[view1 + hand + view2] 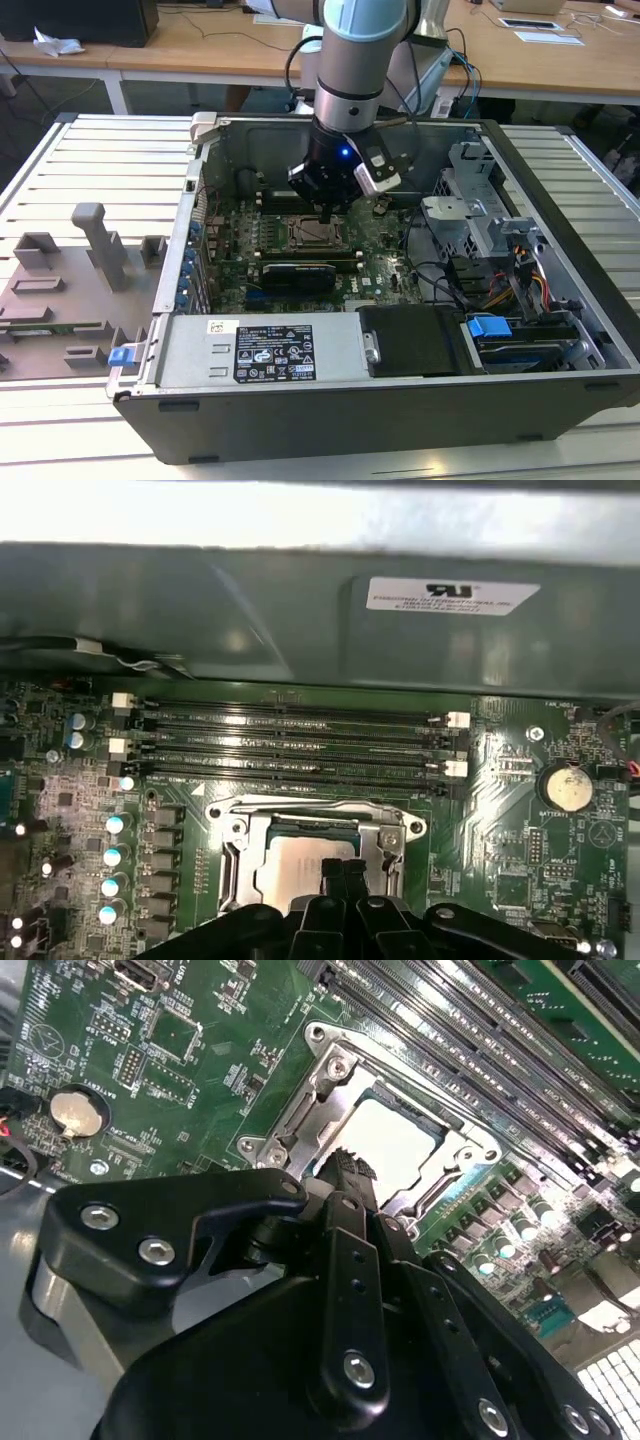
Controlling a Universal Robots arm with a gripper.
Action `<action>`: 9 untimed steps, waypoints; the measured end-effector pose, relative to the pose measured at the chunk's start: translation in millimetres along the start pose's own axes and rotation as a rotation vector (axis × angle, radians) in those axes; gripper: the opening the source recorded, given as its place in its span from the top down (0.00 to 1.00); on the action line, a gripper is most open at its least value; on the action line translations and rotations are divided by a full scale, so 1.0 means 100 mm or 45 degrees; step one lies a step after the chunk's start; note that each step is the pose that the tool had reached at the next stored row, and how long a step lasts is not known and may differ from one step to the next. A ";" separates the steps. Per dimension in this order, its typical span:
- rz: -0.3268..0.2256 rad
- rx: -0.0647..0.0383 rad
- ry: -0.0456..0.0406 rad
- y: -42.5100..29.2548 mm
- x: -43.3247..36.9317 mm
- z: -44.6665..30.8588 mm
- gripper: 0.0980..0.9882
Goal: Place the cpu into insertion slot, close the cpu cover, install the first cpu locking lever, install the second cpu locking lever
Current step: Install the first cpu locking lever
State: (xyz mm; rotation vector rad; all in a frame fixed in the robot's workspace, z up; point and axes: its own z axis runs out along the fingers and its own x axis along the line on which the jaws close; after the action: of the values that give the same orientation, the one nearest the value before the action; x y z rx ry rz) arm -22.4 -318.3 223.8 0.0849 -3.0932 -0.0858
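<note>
The cpu (pixel 395 1145) (pixel 285 870) lies flat in the insertion slot (pixel 312 232) on the green motherboard, its pale metal top showing. The silver cpu cover (pixel 300 1110) (pixel 237 852) lies down around it, framing the chip in its window. My gripper (pixel 330 208) (pixel 345 1165) (pixel 345 872) hangs right over the slot. Its black fingers are shut together with nothing between them, and the tips are down at the chip's edge, hiding part of it in both wrist views. I cannot make out the locking levers' position.
Long black memory slots (pixel 290 745) run beside the socket, and a coin battery (pixel 565 785) sits further along the board. The case walls (pixel 200 180), the power supply (pixel 270 350), the drive cage with cables (pixel 480 215) and a card (pixel 295 272) hem in the board. A grey fixture (pixel 90 270) stands outside.
</note>
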 end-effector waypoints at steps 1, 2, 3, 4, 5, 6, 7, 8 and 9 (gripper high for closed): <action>0.000 0.000 0.000 0.005 0.004 -0.084 0.99; 0.000 0.000 0.000 0.011 0.009 -0.203 0.99; 0.000 0.000 0.000 0.016 0.012 -0.277 0.99; 0.000 0.000 0.000 0.017 0.013 -0.295 0.99; 0.000 0.000 0.000 0.018 0.014 -0.312 0.99; 0.000 0.000 0.000 0.019 0.015 -0.337 0.99; 0.000 0.000 0.000 0.020 0.016 -0.362 0.99; 0.000 0.000 0.000 0.021 0.017 -0.376 0.99; 0.000 0.000 0.000 0.022 0.017 -0.391 0.99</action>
State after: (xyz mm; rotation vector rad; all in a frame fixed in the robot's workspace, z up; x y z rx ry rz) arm -22.4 -318.4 263.0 0.0850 -3.0931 -0.0856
